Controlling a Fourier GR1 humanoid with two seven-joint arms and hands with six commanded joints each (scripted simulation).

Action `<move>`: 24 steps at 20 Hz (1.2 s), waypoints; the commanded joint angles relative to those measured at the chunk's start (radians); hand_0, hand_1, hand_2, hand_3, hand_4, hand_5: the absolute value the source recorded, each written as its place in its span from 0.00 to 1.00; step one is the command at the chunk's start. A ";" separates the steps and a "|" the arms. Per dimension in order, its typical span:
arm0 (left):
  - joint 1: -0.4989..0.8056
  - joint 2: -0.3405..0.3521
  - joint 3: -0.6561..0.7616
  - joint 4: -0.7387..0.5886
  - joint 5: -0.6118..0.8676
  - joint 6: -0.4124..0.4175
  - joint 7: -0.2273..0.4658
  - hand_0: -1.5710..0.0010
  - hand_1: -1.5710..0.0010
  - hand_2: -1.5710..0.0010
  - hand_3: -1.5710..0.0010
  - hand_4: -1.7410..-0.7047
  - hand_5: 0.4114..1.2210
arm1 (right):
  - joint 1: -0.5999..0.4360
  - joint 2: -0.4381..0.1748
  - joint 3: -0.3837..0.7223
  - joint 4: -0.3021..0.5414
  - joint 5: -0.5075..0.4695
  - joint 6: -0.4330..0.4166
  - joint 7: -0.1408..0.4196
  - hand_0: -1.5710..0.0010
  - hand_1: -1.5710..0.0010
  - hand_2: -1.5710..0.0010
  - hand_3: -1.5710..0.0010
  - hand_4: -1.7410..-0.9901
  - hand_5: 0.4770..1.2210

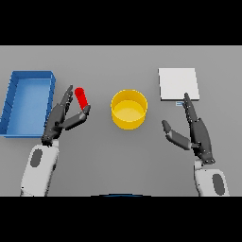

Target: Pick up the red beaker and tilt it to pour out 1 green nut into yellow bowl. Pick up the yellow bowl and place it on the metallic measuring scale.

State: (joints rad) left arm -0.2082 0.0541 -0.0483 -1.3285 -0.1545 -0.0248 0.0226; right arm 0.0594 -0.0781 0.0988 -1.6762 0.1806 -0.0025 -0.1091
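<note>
Head view: left hand (60, 117) bracketed red beaker (82, 98) left of yellow bowl (129, 109), fingers spread, not gripping, likely pre-grasp. Right hand (194, 128) open, idle right of bowl, below scale (178, 83).

white forearms with grey oval patches, dark left hand (60, 118), dark right hand (194, 130)

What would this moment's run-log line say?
left hand: open beside red beaker | right hand: open, idle | yellow bowl: on table | metallic measuring scale: bare
</note>
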 commanded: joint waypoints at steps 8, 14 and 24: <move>-0.168 -0.009 0.019 0.193 -0.047 0.044 -0.026 1.00 1.00 1.00 1.00 0.53 0.31 | 0.007 0.007 0.003 -0.013 -0.001 -0.001 0.023 1.00 1.00 1.00 1.00 0.68 0.21; -0.255 -0.026 0.069 0.336 -0.025 0.064 -0.115 1.00 1.00 1.00 1.00 0.48 0.35 | 0.011 0.017 0.006 -0.015 0.003 -0.011 0.029 1.00 1.00 1.00 1.00 0.66 0.22; -0.338 -0.079 0.113 0.490 -0.052 0.190 -0.229 0.42 0.40 0.37 0.37 0.18 0.78 | 0.017 0.000 -0.005 -0.029 -0.012 0.003 0.022 1.00 1.00 1.00 1.00 0.67 0.23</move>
State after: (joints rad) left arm -0.5467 -0.0248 0.0644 -0.8384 -0.2069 0.1633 -0.2082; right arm 0.0768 -0.0786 0.0937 -1.7052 0.1684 0.0000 -0.0888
